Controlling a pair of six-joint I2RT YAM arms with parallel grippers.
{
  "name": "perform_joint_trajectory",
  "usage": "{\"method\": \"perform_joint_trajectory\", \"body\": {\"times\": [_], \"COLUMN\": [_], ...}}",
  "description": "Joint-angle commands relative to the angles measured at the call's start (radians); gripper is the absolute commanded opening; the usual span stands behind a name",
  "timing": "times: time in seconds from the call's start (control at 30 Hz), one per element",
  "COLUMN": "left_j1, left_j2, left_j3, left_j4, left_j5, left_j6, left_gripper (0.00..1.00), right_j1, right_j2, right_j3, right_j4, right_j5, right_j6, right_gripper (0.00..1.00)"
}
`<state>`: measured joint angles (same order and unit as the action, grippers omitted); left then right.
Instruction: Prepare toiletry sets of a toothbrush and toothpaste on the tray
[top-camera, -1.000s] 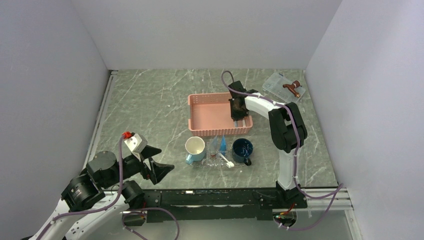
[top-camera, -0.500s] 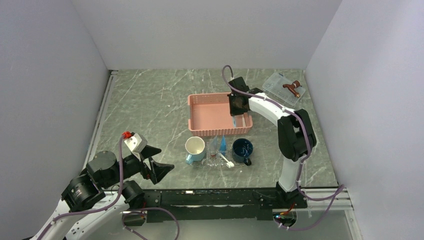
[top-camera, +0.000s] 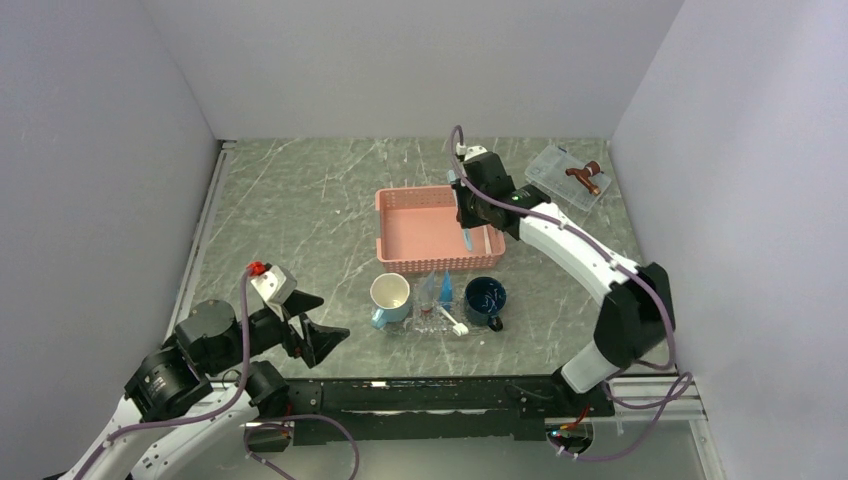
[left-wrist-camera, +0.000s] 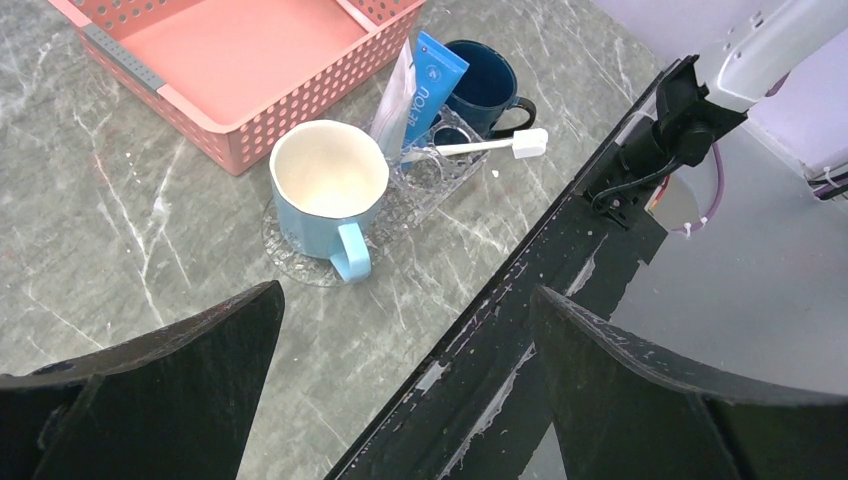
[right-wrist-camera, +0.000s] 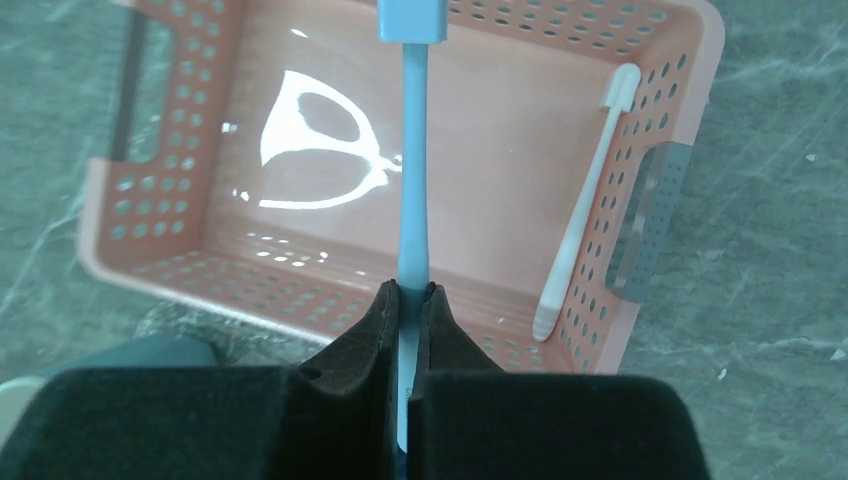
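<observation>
Now the right gripper (top-camera: 467, 222) hangs above the right rear of the pink basket (top-camera: 415, 225) – a second back it sat low inside the basket's right front corner, and the arm's elbow has since swung out right and nearer the table's front edge. Jaws are pinched tight on a pale-blue toothbrush (top-camera: 466, 240), which points down toward the basket floor without touching it. Left gripper (top-camera: 318, 335) is unchanged from the earlier frame: parked at the near left, fingers spread wide, holding nothing. Mugs and tray contents have not shifted. The right wrist view gives what the overhead cannot: the pads (right-wrist-camera: 385, 320) squeeze the blue handle (right-wrist-camera: 412, 180) low down, the head is the far end, and a white toothbrush (right-wrist-camera: 585, 200) lies along the basket's right wall, its head toward the far corner. The left wrist view, from between its own open fingers (left-wrist-camera: 150, 390), shows the clear tray (left-wrist-camera: 290, 262) close up, just in front of the basket – a light-blue mug (left-wrist-camera: 330, 185) stands on its left end, a blue toothpaste (left-wrist-camera: 437, 75) tube and a paler tube (left-wrist-camera: 395, 95) lean side by side at mid-tray, a second white toothbrush (left-wrist-camera: 470, 148) lies across it, and the dark blue mug (left-wrist-camera: 485, 75) is at the right end.
</observation>
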<state>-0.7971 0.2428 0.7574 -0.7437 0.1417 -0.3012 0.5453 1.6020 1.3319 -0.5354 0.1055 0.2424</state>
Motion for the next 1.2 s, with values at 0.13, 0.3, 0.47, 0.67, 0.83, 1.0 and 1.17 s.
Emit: {"method": "perform_joint_trajectory", "body": {"times": [0.13,0.3,0.47,0.67,0.83,1.0,1.17], "left_j1": [0.005,0.005,0.005,0.004,0.004,0.005,0.004], "left_j2": [0.026,0.05,0.101,0.149,0.179,0.202,0.225], "left_j3": [0.007,0.019,0.066,0.132,0.171,0.193,0.203], "left_j4": [0.041,0.044,0.033,0.035,0.036,0.039,0.064], "left_j5": [0.009,0.05,0.086,0.141,0.2,0.241,0.321], "left_j6": [0.001,0.018,0.042,0.046,0.038,0.03,0.017], "left_gripper": [0.99,0.99,0.99,0.99,0.99,0.99,0.99], "right_j1": [0.046,0.058,0.072,0.111,0.157,0.226,0.315], "right_j2": [-0.247,-0.422,-0.549,-0.65,-0.712,-0.748,-0.755], "right_j3": [-0.048,-0.13,-0.201,-0.271,-0.357,-0.43,-0.464], "right_j4": [-0.039,-0.054,-0.058,-0.06,-0.034,-0.013,0.003], "right_j5": [-0.049,-0.22,-0.433,-0.606,-0.738,-0.825,-0.848], "right_j6": [-0.032,0.002,0.02,0.026,0.024,0.022,0.023], "right_gripper": [0.0,0.0,0.0,0.0,0.0,0.0,0.0]}}
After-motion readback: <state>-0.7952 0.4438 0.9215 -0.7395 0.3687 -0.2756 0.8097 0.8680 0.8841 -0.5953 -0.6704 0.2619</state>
